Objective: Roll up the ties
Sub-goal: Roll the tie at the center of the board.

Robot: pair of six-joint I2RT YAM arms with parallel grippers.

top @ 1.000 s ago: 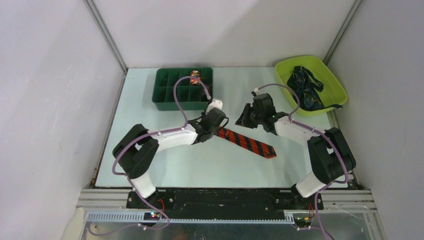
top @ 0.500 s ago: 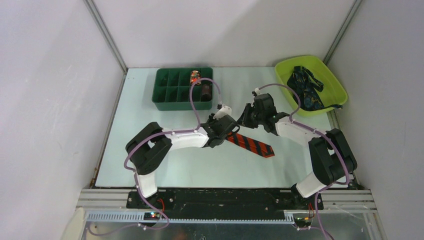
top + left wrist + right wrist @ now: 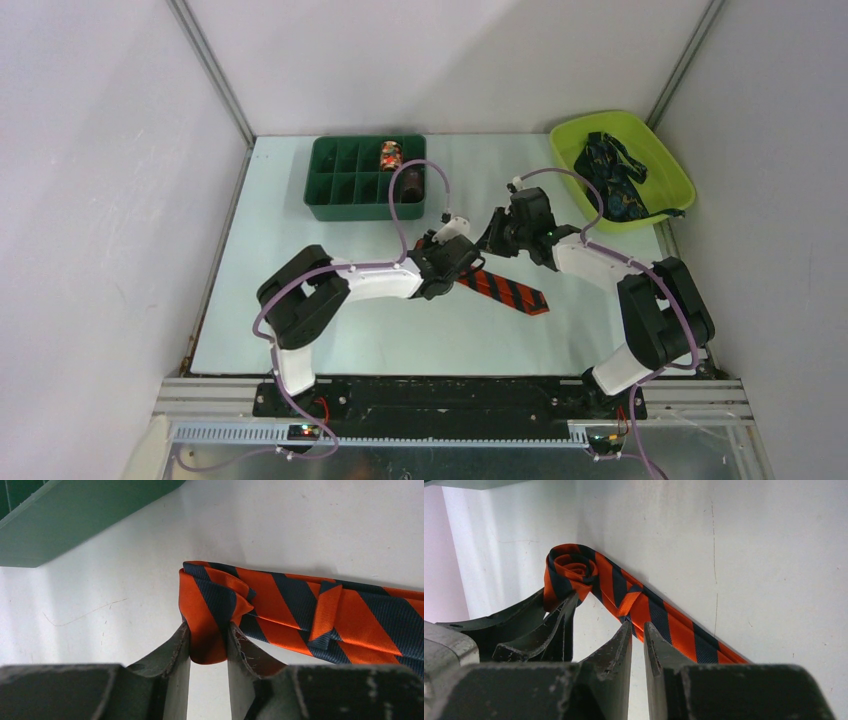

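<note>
**Item:** red-orange fabric necktie with dark diagonal stripes, lying mid-table, its flat tail running toward the right arm. One end is wound into a small loose roll.
**Left gripper**: clenched across that roll.
**Right gripper**: nearly closed, tips at the strip's near edge beside a crease; whether it nips cloth cannot be told.
**Risk:** the roll looks slack, so further turning may telescope it or wind the crease in crooked.
**Surrounds:** pale table; dark green compartment tray; lime-green plastic tub holding dark navy patterned ties.
</note>
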